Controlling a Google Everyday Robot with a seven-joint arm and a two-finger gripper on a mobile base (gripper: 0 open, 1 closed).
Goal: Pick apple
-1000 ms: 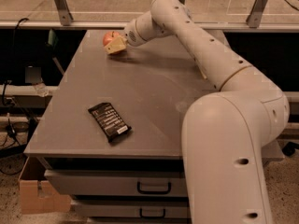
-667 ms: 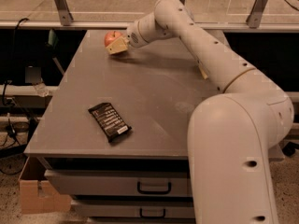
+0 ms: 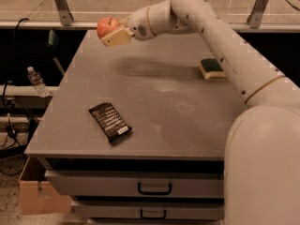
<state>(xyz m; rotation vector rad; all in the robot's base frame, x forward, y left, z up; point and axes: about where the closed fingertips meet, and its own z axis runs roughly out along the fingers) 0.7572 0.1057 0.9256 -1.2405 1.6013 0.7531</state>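
Raised off the table [image 3: 154,102], apple [image 3: 107,25] sits clamped in gripper [image 3: 109,33].

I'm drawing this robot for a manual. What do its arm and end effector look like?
The arm is glossy white, made of thick rounded tubular segments with thin tan rings at the joints; no cables show, but small dark holes dot the segments. The end effector, up over the far left corner of the table at the apple, has pale cream, blocky fingers.

White rounded arm [image 3: 220,36], thin tan joint bands [image 3: 265,86], bulky white base [image 3: 262,168], cream jaws above far-left table [image 3: 154,86] corner
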